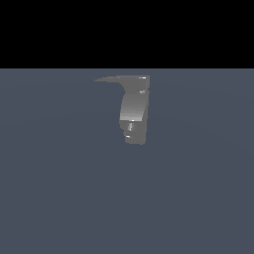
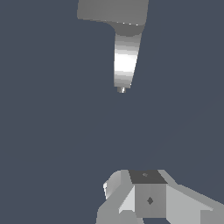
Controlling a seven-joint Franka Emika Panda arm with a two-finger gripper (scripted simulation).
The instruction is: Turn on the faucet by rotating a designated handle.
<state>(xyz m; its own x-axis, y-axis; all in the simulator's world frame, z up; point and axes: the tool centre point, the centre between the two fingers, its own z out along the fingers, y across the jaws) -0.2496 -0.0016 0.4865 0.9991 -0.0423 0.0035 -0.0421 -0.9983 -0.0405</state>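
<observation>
Closest to your wrist camera is the gripper [image 2: 148,197], a blocky white and grey housing with a darker square face; its fingers cannot be made out as separate tips here, so you cannot tell whether they are released or clenched, and nothing shows between them. The gripper is well apart from the faucet [image 2: 124,61], with only bare slate-blue surface between the two. In that wrist view you see the faucet as a bright, tapering grey body that widens into a flat, darker slab at one end and narrows to a small point at the other. In the exterior view neither the arm nor the gripper appears; you get the faucet [image 1: 134,111] alone, standing upright on the flat slate-blue desk [image 1: 54,198], near the middle of the frame and just below the black band that fills the upper part of the picture. Its curved body carries a lighter sheen through the middle, a darker stepped base sits under it, and the top is flat. The handle [image 1: 110,79] is a thin dark-grey blade that projects from the faucet's top toward the exterior view's left, tapering to a point. Nothing touches the handle or the faucet.
</observation>
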